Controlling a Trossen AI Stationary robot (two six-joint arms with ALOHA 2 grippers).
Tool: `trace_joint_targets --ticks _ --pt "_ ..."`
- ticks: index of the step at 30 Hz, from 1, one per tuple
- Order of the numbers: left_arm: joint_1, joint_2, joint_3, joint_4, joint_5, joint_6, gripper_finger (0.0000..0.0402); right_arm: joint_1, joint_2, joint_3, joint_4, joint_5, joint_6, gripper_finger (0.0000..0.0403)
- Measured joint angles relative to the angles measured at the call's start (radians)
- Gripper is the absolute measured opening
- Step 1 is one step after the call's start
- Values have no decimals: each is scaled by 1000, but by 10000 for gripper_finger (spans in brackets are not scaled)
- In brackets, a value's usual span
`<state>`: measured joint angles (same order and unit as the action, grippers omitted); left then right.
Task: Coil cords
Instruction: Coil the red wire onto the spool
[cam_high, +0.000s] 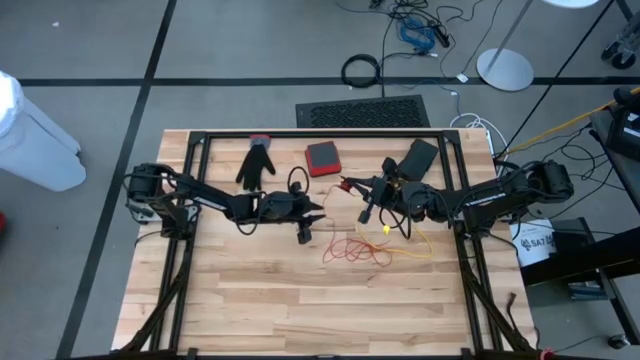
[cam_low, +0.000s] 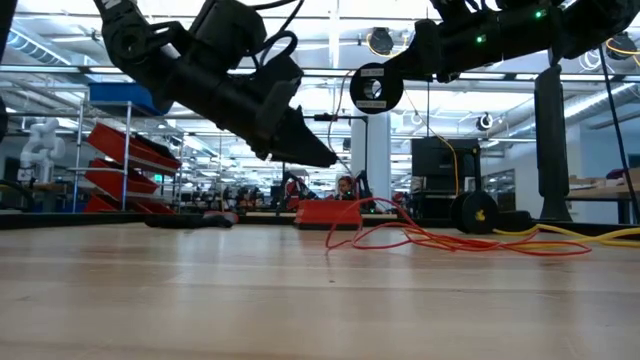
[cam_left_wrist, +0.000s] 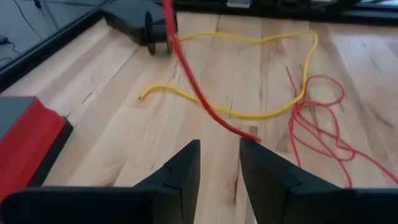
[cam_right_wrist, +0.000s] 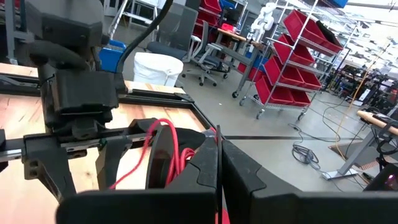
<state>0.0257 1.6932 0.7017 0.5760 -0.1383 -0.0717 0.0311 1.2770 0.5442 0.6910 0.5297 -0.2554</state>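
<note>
A robotics lab — red bin shelving (cam_right_wrist: 298, 56), office chairs (cam_right_wrist: 211, 46) and workbenches beyond the table (cam_high: 300, 290).

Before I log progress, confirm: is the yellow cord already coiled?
No. The yellow cord lies in a loose open loop across the table, one end lying free.

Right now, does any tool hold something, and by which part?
The right tool pinches the red cord's black spool by its rim. The left tool holds nothing.
</note>
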Motion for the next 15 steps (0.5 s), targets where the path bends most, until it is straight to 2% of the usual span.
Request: trace_joint_targets --ticks 7,15 --pt "0 9 0 14 13 -2 121 0 0 0 1 0 0 0" --pt "0 101 0 48 56 -46 121 0 0 0 0 0 0 0"
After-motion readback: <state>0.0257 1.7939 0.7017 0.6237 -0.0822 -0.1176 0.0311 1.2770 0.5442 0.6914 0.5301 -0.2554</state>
